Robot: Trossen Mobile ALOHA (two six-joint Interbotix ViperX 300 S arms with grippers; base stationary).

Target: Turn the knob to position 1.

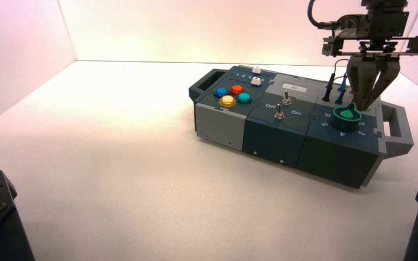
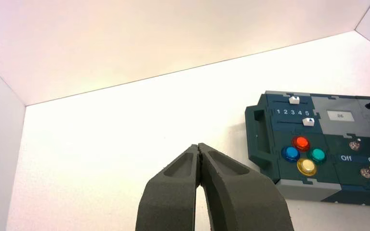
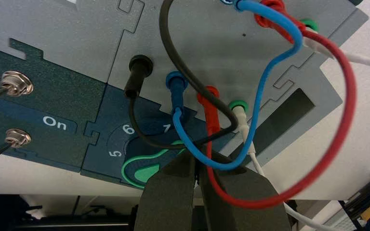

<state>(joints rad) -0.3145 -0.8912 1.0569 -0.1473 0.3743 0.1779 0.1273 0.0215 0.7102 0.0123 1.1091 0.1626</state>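
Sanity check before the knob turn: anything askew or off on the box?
The box sits turned at an angle. The wires loop loosely above the knob, right where the right end effector hangs. No damage visible.

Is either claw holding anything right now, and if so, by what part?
Nothing is held. The right claw hangs shut just past the knob, beside the wires, gripping neither. The left claw is shut, off the box.

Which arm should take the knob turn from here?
Right. The right gripper hangs just behind the knob, fingers shut. The left gripper, also shut, is off the box's far end.
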